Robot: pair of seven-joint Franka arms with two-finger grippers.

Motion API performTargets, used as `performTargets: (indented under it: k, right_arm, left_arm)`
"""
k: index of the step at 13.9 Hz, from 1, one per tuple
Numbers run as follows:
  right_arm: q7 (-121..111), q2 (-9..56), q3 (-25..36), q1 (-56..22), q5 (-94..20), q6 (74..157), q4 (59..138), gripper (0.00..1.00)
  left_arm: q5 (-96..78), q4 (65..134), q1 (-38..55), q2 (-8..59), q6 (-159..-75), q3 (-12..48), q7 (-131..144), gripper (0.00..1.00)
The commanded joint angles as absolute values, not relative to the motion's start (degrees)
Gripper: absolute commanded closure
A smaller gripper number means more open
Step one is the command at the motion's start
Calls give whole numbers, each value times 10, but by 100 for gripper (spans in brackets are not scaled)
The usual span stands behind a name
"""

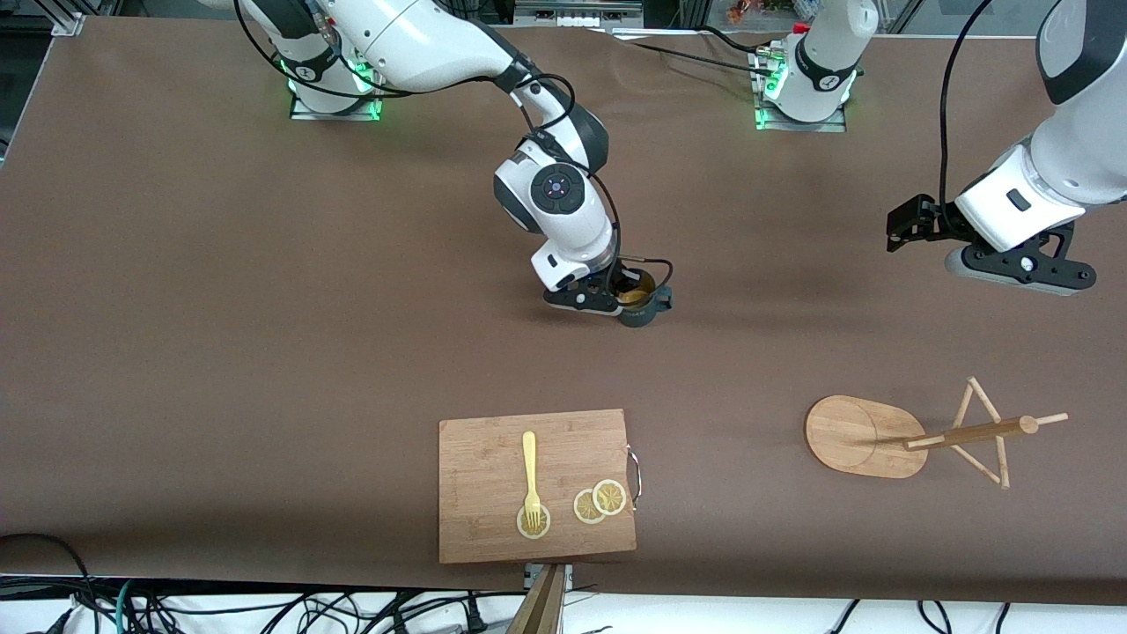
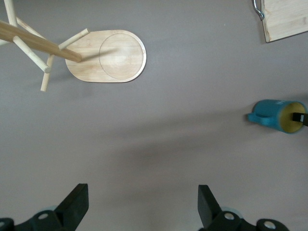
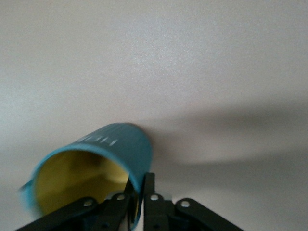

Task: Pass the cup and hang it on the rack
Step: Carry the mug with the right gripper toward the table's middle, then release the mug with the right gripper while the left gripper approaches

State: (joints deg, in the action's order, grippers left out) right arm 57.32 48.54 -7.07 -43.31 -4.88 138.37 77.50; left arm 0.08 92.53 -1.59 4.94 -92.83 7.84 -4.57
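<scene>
The teal cup [image 1: 641,308] with a yellowish inside sits at the middle of the table, its handle toward the left arm's end. My right gripper [image 1: 627,295] reaches down onto it, one finger inside and one outside the wall. In the right wrist view the cup [image 3: 98,156] is pinched at its rim by the right gripper [image 3: 141,192]. My left gripper [image 1: 1021,269] hangs open and empty over the left arm's end of the table. The left wrist view shows its open jaws [image 2: 143,202], the cup [image 2: 275,114] and the wooden rack [image 2: 113,57]. The rack [image 1: 867,438] stands nearer the camera than the cup.
A rectangular wooden cutting board [image 1: 537,489] with a yellow fork [image 1: 529,471] and lemon slices [image 1: 600,502] lies at the table's near edge. Its corner [image 2: 286,17] shows in the left wrist view. Bare brown table lies between the cup and the rack.
</scene>
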Motion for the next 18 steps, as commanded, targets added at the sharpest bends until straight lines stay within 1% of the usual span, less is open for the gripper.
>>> performTargets:
  k: [1, 4, 6, 9, 11, 13, 15, 17, 18]
  right_arm:
    - [577, 498, -66, -442, -49, 1383, 755, 0]
    - [577, 490, -67, -439, -53, 1377, 754, 0]
    - [574, 483, -66, -434, -54, 1369, 740, 0]
    - [570, 482, -66, -417, -54, 1322, 697, 0]
    - [565, 475, -66, -401, -53, 1275, 673, 0]
    - [514, 459, -65, -382, -52, 1232, 663, 0]
    - [470, 439, -66, -360, -52, 1200, 663, 0]
    - [425, 432, -64, -339, -52, 1164, 662, 0]
    - [403, 417, -62, -333, -51, 1146, 663, 0]
  left_arm:
    - [-10, 915, -18, 52, -912, 80, -63, 0]
    - [-11, 916, -18, 52, -906, 81, -65, 0]
    - [-32, 912, -14, 52, -880, 83, -64, 0]
    - [-58, 916, -10, 51, -800, 86, -66, 0]
    - [-74, 923, -17, 43, -769, 85, -119, 0]
    - [-74, 925, -27, 47, -763, 82, -232, 0]
    - [-72, 955, -55, 49, -771, 82, -289, 0]
    - [-76, 979, -85, 47, -782, 82, -376, 0]
    - [-77, 991, -107, 47, -797, 83, -427, 0]
